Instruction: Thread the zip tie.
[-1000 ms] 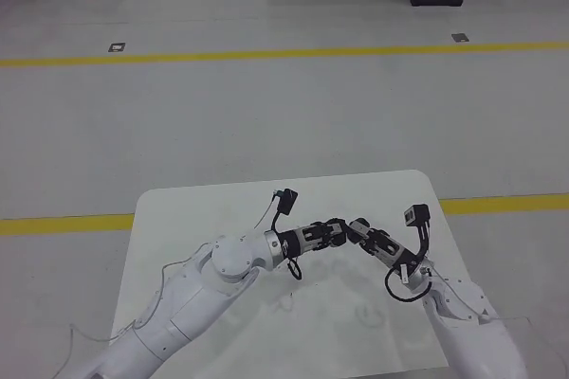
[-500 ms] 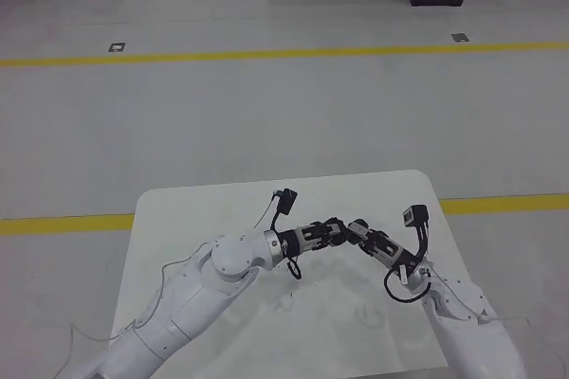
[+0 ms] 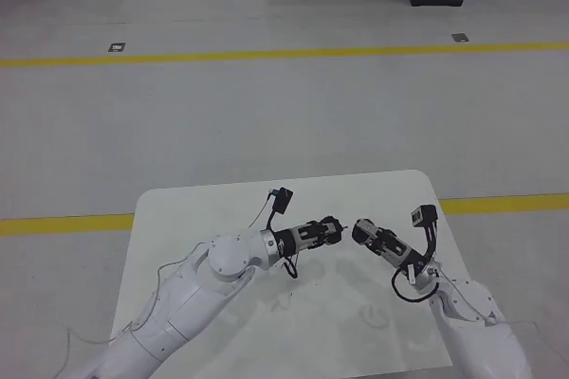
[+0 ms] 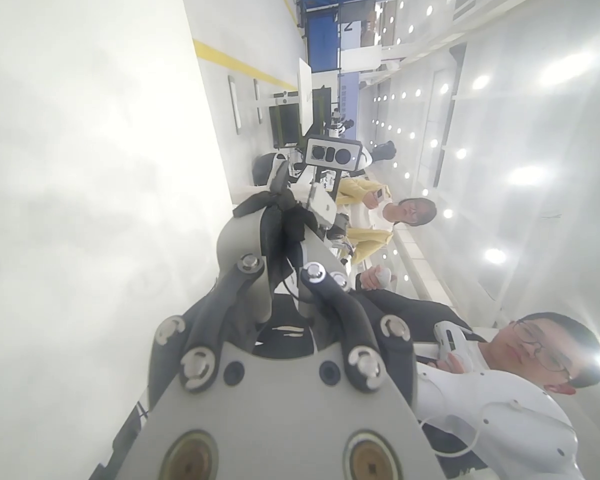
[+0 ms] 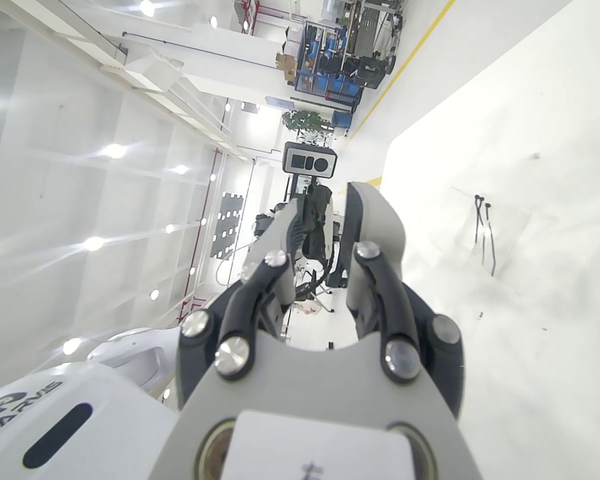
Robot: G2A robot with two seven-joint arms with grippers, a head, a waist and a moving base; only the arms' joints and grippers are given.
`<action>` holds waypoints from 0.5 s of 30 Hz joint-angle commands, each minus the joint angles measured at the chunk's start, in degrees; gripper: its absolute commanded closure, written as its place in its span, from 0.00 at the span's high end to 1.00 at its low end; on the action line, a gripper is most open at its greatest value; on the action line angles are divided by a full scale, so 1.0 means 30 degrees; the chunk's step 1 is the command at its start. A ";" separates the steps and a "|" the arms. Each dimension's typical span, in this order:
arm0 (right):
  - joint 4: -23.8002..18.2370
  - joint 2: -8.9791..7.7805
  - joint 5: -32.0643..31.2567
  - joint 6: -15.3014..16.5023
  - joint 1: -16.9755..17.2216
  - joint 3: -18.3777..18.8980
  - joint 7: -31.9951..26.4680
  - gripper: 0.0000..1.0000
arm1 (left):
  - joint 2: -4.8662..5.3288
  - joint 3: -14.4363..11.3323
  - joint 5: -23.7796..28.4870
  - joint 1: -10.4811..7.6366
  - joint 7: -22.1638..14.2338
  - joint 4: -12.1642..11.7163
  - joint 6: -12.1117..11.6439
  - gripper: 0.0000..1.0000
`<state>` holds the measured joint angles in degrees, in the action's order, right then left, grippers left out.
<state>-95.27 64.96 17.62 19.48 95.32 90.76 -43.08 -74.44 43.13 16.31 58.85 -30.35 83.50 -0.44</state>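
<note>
zip tie (image 4: 272,222) pinched in our closed left fingers (image 4: 245,244) above the counter (image 3: 190,218) | right fingers (image 5: 375,222) parted, empty, just right | we judge it light, springy, slick: grip close behind the tail tip

I see the zip tie (image 4: 272,242) as a black strap pinched between the fingers of the left gripper (image 3: 334,229), over the middle of the white table (image 5: 530,352). From the left wrist camera it runs lengthwise along the gap between the two fingers and bunches into a dark, folded clump near the fingertips (I cannot tell head from tail there, nor whether the tail has gone through the head). Three spare zip ties (image 5: 491,232) lie loose on the table, thin and black, side by side and nearly parallel, with what look like their small heads at the same end.
</note>
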 commanded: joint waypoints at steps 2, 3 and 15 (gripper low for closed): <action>0.0200 -0.0062 0.0112 0.0000 0.0051 0.0496 -0.0475 1.00 | 0.0151 0.0335 -0.0383 0.0153 -0.0173 0.0297 0.0162 0.00; 0.0292 -0.0087 0.0097 0.0000 0.0029 0.0582 -0.0668 1.00 | 0.0211 0.0454 -0.0536 0.0192 -0.0313 0.0407 0.0245 0.00; 0.0349 -0.0245 -0.0330 -0.1947 -0.0343 0.0581 -0.1910 1.00 | 0.0624 0.1196 -0.1369 0.0521 -0.1691 0.1023 0.0505 0.00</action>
<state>-94.22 64.22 16.63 13.66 94.29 92.50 -48.81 -72.58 46.63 12.23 60.37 -35.71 86.60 1.09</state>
